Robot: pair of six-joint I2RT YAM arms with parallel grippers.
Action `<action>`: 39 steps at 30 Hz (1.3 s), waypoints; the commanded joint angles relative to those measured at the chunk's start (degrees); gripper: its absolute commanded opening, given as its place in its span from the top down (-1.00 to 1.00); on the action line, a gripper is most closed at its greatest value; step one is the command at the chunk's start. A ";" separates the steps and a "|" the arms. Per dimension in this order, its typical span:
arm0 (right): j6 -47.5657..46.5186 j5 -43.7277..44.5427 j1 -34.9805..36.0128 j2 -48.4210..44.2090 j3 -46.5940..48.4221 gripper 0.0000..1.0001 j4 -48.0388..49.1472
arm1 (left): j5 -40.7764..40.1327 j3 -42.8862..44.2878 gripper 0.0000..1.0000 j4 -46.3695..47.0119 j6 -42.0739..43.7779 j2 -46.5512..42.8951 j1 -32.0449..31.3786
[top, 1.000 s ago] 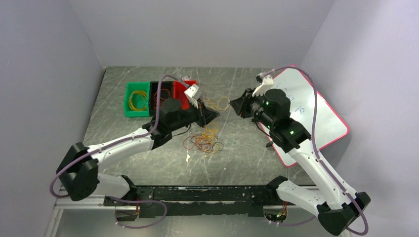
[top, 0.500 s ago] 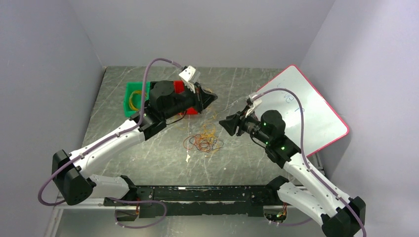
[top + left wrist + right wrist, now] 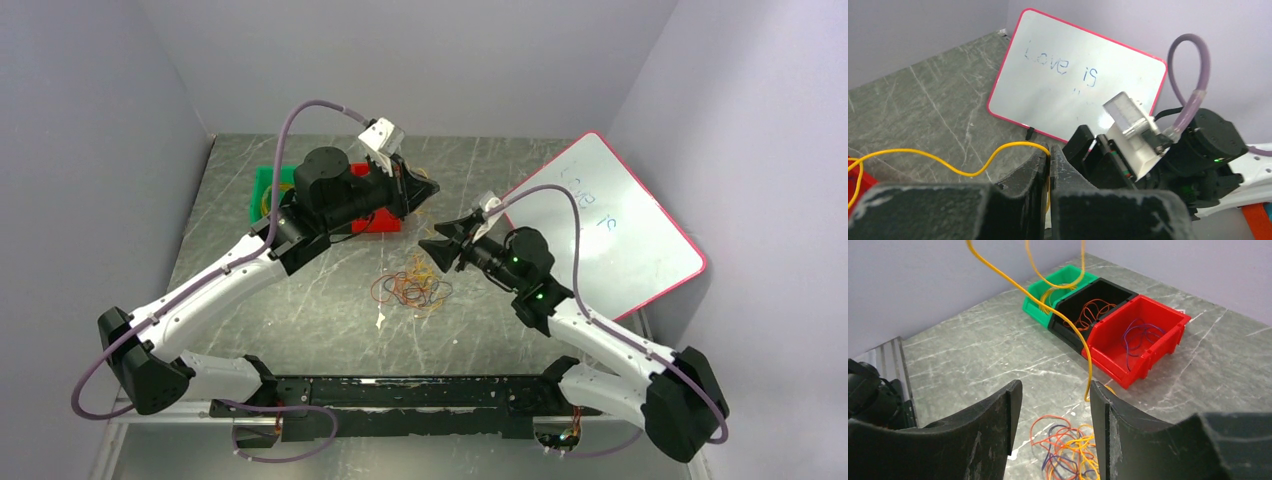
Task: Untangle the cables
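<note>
Looking at where the thin yellow cable [image 3: 1088, 375] sits, since that's what our next move turns on. Our left gripper [image 3: 1049, 161] is clenched tight on it. In the left wrist view the strand comes out of the closed fingers and snakes off toward the left edge of the frame.

In the right wrist view the same cable drops in from the top left, and its long axis is close to vertical by the time it reaches the middle. There it passes through the gap of our right gripper [image 3: 1054, 392], whose jaws stand apart and grasp nothing. It runs hard up against the finger on the right side of that frame; touching or just beside, we can't tell. Its lower end stops just above the tangled pile of orange, yellow and dark cables [image 3: 1068, 452] on the grey marbled table [image 3: 973, 355]. Whether it's free of the pile, we can't say either.

From the top view, the left gripper sits upper centre, the right gripper is just below it, and the pile is below both.

The green plastic bin [image 3: 1035, 311], already holding yellow loops, is at the left end of a row with a black bin [image 3: 1115, 286] and a red bin [image 3: 1110, 362]. Our left arm reaches right over that row, so it's the nearer one. We reckon the yellow heads left to green.
</note>
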 commanded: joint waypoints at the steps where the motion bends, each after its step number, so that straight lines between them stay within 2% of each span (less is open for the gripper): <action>1: -3.14 3.52 1.16 4.83 1.40 -0.12 9.60 | 2.64 3.40 0.86 -2.56 -0.23 -0.40 0.34; 6: -2.99 6.34 1.15 12.14 2.52 -0.11 14.26 | 3.45 7.26 0.86 -5.78 -0.97 -0.69 0.38; 10: -1.14 5.17 1.16 19.92 3.57 -0.08 18.74 | 4.33 11.28 0.86 -7.81 -1.27 -0.74 0.57; 20: 6.93 3.70 1.37 32.58 1.46 0.05 26.36 | 3.91 30.09 0.86 -18.77 1.69 3.68 0.88; 28: 10.75 3.89 2.21 35.10 -4.49 0.26 28.97 | -0.76 40.59 0.86 -25.53 3.95 5.84 4.62; 34: 12.98 5.18 2.99 35.00 -10.43 0.24 30.94 | 0.78 47.27 0.86 -28.78 4.43 7.81 10.97; 39: 14.38 5.14 3.67 34.37 -13.68 0.21 32.20 | 1.19 46.74 0.86 -29.85 4.53 7.41 14.63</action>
